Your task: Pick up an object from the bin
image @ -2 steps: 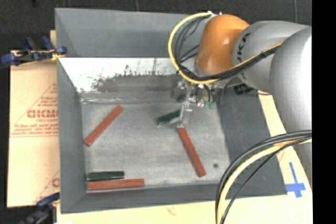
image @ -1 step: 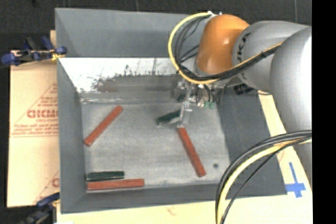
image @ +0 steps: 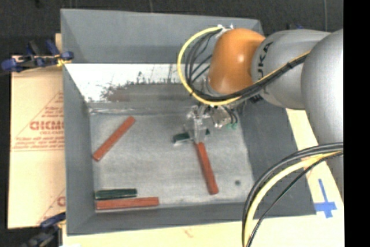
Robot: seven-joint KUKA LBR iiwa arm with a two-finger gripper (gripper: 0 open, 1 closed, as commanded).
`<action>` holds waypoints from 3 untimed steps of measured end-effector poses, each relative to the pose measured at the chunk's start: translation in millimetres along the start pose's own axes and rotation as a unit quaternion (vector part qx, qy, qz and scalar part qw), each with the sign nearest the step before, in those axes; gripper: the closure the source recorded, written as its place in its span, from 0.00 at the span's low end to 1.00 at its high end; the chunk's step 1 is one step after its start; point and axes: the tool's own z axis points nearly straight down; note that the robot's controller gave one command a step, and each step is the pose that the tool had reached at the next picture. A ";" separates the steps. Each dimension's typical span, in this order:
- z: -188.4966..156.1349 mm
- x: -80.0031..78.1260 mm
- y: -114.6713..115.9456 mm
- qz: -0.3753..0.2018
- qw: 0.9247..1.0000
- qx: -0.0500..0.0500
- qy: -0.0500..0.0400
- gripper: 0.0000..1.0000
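The gripper [image: 199, 127] hangs over the upper end of the slanted red stick [image: 206, 168], a small dark green piece [image: 182, 137] just left of that end, and whether it grips anything I cannot tell.

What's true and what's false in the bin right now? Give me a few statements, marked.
1. The tool hangs over the upper end of the middle red-brown stick. True.
2. A small dark green piece lies just left of the tool. True.
3. The long dark green stick lies at the bin's right wall. False: it lies lower left, beside the lower red-brown stick.
4. The bin holds a blue ball. False: sticks and one small piece lie there.
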 end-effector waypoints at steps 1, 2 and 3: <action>3.2 0.8 0.3 0.000 1.000 0.000 -0.001 0.00; 0.5 -0.2 0.6 0.001 1.000 0.000 -0.002 1.00; 3.3 0.9 0.4 0.000 1.000 0.000 -0.001 0.00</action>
